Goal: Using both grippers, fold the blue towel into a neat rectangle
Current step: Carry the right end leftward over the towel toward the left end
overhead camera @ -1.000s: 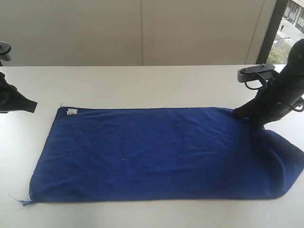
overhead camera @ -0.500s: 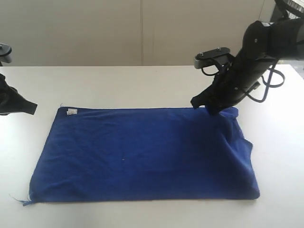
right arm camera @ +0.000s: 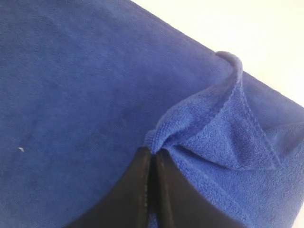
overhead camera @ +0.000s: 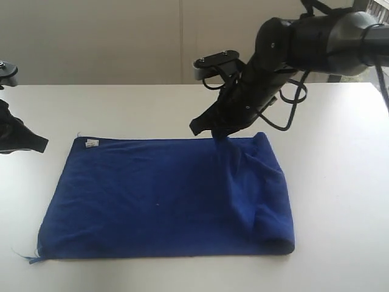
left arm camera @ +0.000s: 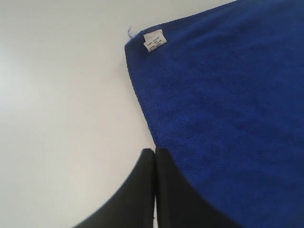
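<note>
The blue towel point(overhead camera: 158, 194) lies across the white table, its white label point(overhead camera: 92, 143) at the far left corner. My right gripper point(overhead camera: 209, 129) is shut on the towel's far right corner and holds it up over the towel's far edge, near the middle. The right end of the cloth drapes back over itself in a loose fold point(overhead camera: 267, 201). In the right wrist view the pinched corner point(right arm camera: 199, 137) bunches at the fingertips point(right arm camera: 153, 154). My left gripper point(overhead camera: 37, 141) hangs shut and empty above the table just left of the label corner; the wrist view shows its closed tips point(left arm camera: 155, 153) beside the towel edge point(left arm camera: 142, 114).
The white table point(overhead camera: 334, 158) runs to a pale wall at the back. The right arm point(overhead camera: 316, 42) reaches in from the upper right with loose cables point(overhead camera: 285, 109) hanging under it.
My right gripper has carried the towel's far right corner leftwards, from the right edge to near the middle. The right end has folded over the towel. The left gripper has stayed put.
</note>
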